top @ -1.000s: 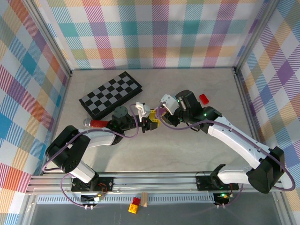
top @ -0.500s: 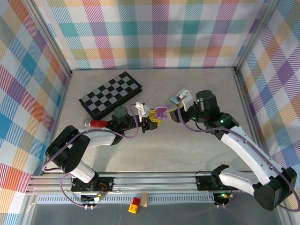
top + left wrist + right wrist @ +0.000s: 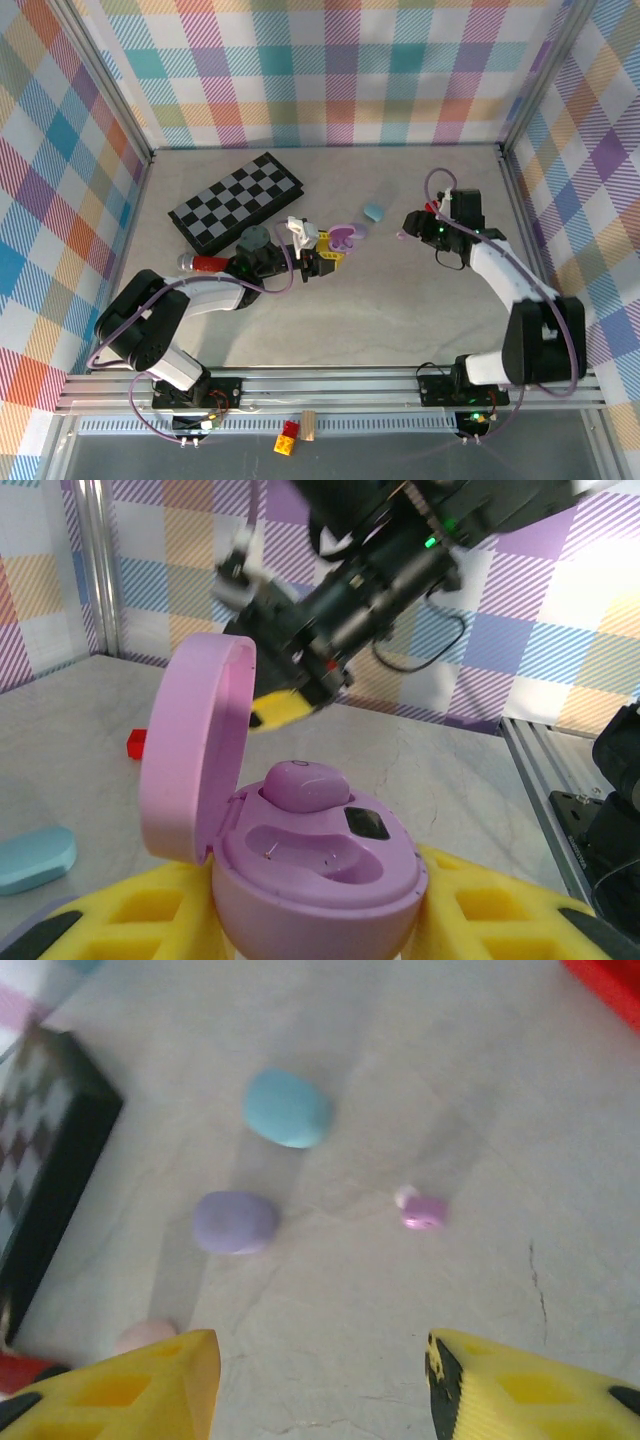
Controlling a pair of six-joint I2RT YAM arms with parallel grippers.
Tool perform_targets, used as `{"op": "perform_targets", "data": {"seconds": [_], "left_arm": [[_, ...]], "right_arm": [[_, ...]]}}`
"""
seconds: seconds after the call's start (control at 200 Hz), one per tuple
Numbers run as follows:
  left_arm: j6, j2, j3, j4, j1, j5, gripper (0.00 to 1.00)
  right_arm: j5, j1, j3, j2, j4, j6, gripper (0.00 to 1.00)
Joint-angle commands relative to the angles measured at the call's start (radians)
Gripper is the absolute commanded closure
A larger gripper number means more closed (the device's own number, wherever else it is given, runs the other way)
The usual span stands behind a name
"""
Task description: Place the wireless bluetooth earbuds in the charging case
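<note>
My left gripper (image 3: pixel 310 925) is shut on the lilac-pink charging case (image 3: pixel 330 890), its yellow fingers (image 3: pixel 480 905) pressing both sides. The lid (image 3: pixel 195 755) stands open. One earbud (image 3: pixel 305 783) sits in the far slot, and the near slot (image 3: pixel 300 852) is empty. From above, that case (image 3: pixel 346 237) is at the left gripper (image 3: pixel 328 252) tip, mid-table. My right gripper (image 3: pixel 320 1385) is open and holds nothing. It hovers over the table with a loose pink earbud (image 3: pixel 422 1210) lying ahead of it. Seen from above, this earbud (image 3: pixel 401 236) lies just left of the right gripper (image 3: pixel 413 224).
A closed teal case (image 3: pixel 374 212) lies between the two grippers. A blurred lilac oval (image 3: pixel 235 1222) is to the left of the loose earbud. A folded chessboard (image 3: pixel 236 201) lies at the back left and a red block (image 3: pixel 433 208) by the right wrist. A red-capped item (image 3: pixel 203 263) lies beside the left arm.
The right arm has pulled back to the right, away from the held case, and its jaws have opened wider. The teal case is now uncovered. The left arm has stayed still.
</note>
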Motion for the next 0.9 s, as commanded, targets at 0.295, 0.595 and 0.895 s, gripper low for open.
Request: {"op": "perform_targets", "data": {"seconds": [0.295,0.595,0.895], "left_arm": [[0.025,-0.055,-0.011,0.001,0.017,0.003,0.60],[0.039,-0.073,-0.018,-0.018,0.016,0.000,0.60],[0.053,-0.087,-0.026,-0.032,0.017,-0.003,0.60]], "right_arm": [[-0.094,-0.015,0.004,0.268,0.250,0.479,0.53],[-0.105,-0.015,0.008,0.340,0.283,0.498,0.54],[-0.134,-0.017,0.023,0.389,0.327,0.502,0.62]]}}
